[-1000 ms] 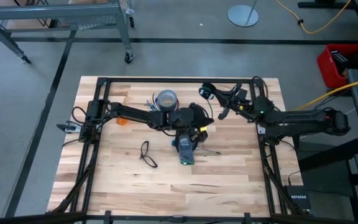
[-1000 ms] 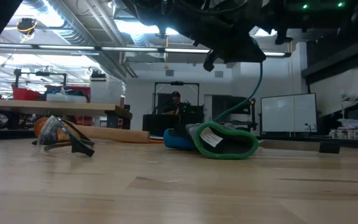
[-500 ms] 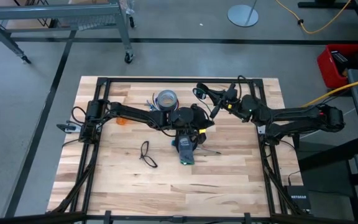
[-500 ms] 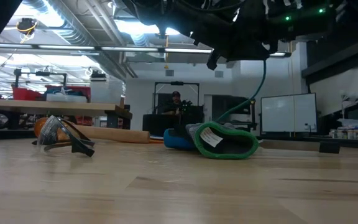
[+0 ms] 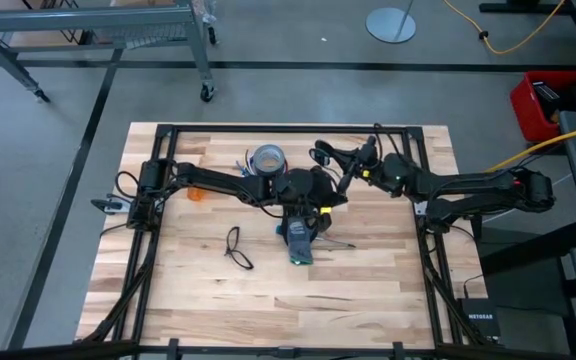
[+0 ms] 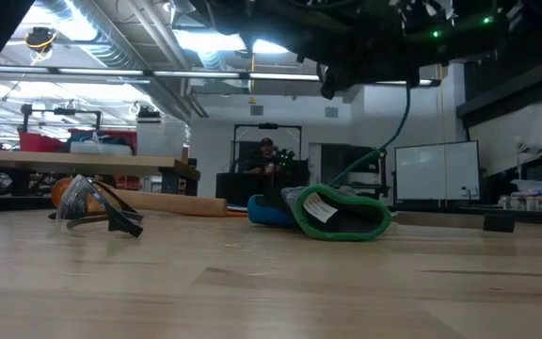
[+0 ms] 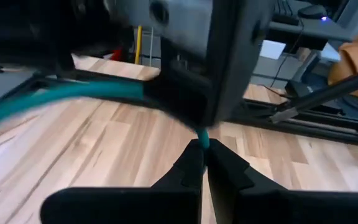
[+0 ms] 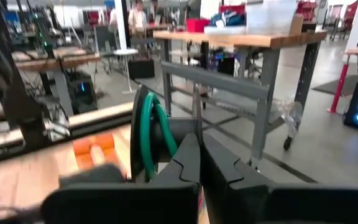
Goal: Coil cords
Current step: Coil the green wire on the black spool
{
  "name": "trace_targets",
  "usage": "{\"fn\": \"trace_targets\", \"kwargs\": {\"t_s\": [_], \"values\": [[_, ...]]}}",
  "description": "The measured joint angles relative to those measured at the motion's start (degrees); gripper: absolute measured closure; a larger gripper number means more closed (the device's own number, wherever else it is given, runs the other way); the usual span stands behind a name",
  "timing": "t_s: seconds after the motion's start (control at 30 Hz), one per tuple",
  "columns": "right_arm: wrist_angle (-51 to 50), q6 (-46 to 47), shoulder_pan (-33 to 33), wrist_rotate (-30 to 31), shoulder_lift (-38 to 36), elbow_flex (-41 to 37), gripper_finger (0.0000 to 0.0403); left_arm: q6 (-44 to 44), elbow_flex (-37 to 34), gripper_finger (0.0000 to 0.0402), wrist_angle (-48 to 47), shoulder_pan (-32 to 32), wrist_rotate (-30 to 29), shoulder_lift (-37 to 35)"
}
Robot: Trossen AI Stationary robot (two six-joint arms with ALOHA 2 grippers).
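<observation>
Since a second ago the right hand [image 5: 340, 181] has shifted only slightly and come down a little, holding the black disc [image 8: 143, 134] wound with teal cord [image 8: 148, 140] just beside the left hand [image 5: 318, 205]; the loose dark loop [image 5: 235, 247] lies unmoved on the wood, well apart. Left hand is pinched fully shut on a free run of teal cord [image 7: 73, 92], held above the glove [image 5: 298, 238]; right hand is shut on the disc. Judgement: cord is light, limp and springy, so grip it near the free end and keep tension, or turns will slip off the disc.
</observation>
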Motion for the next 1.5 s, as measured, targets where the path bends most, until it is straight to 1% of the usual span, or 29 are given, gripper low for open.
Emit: {"fn": "trace_targets", "kwargs": {"t_s": [0.07,0.2,0.3,0.53,0.77,1.03,1.13,1.27,1.5], "values": [[-1.3,0.1,0.0,-0.2,0.0,0.0,0.0402,1.0,0.4,0.0401,-0.7,0.0,0.0,0.0],[-3.8,0.1,0.0,-4.4,0.0,0.0,0.0402,2.1,1.5,0.0401,-6.4,0.5,0.0,0.0],[-5.1,0.9,0.0,-5.8,0.0,0.0,0.0402,2.0,1.7,0.0402,-9.4,1.0,0.0,0.0],[-11.4,1.5,0.0,-6.0,-0.1,0.0,0.0402,0.8,1.7,0.0401,-12.5,1.1,0.0,0.0],[-18.0,1.6,0.0,-7.1,0.0,0.0,0.0402,0.6,1.7,0.0401,-13.3,1.2,-0.3,-0.1],[-22.0,1.6,0.0,-8.9,0.0,0.0,0.0402,0.4,1.7,0.0401,-13.7,1.7,-0.3,-0.1],[-25.0,1.6,0.0,-9.0,-0.2,0.0,0.0402,0.2,1.7,0.0401,-16.3,1.9,-0.4,-0.6],[-27.9,1.6,0.0,-9.0,-0.9,0.0,0.0402,-1.0,1.7,0.0401,-21.5,2.1,-3.5,-2.1],[-28.5,1.5,0.0,-9.3,-3.1,0.0,0.0402,-0.7,1.7,0.0401,-28.6,2.1,-7.7,-4.9]]}}
